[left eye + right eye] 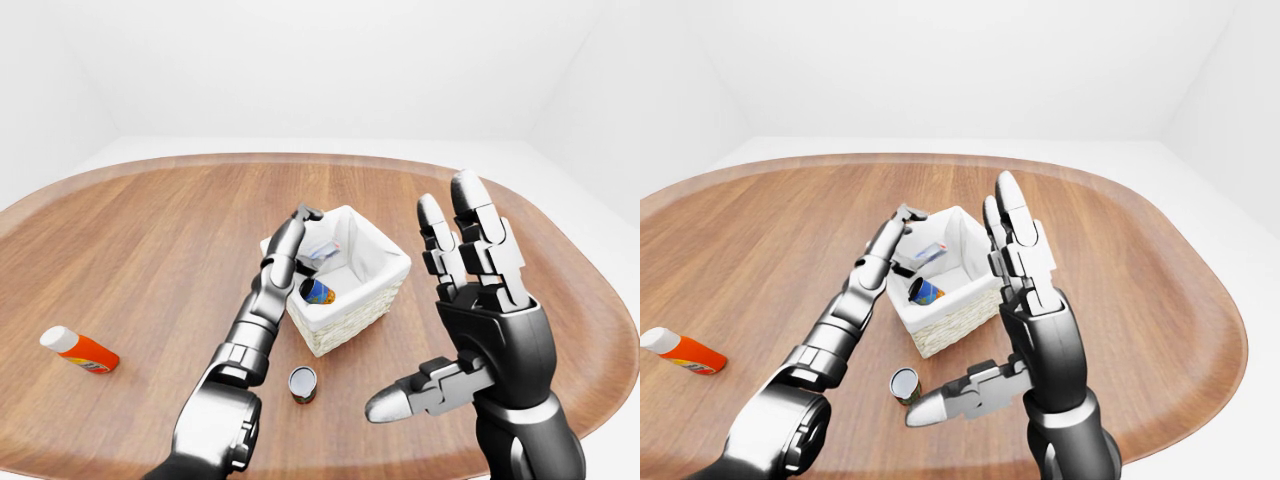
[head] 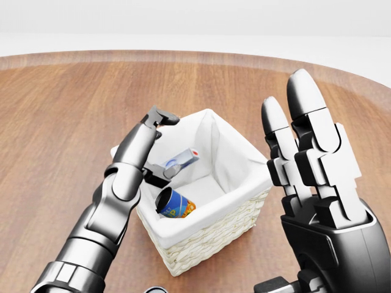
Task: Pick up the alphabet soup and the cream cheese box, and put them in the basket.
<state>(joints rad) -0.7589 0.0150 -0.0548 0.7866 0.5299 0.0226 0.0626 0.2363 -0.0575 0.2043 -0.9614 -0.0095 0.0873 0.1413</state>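
Over the basket (image 2: 235,223), left hand (image 2: 156,125) reaches past the rim, fingers spread apart, gripping nothing. Cream cheese box (image 2: 181,160) is falling tilted inside the white liner just below that hand, apparently let go; contact with the fingers cannot be told. Alphabet soup (image 2: 175,203) lies on its side on the basket floor. Right hand (image 2: 311,171) is raised flat, fingers splayed, empty. Both items inside; task looks essentially done. Small tin (image 1: 302,383) and orange bottle (image 1: 80,349) lie apart on the wooden table (image 1: 150,230).
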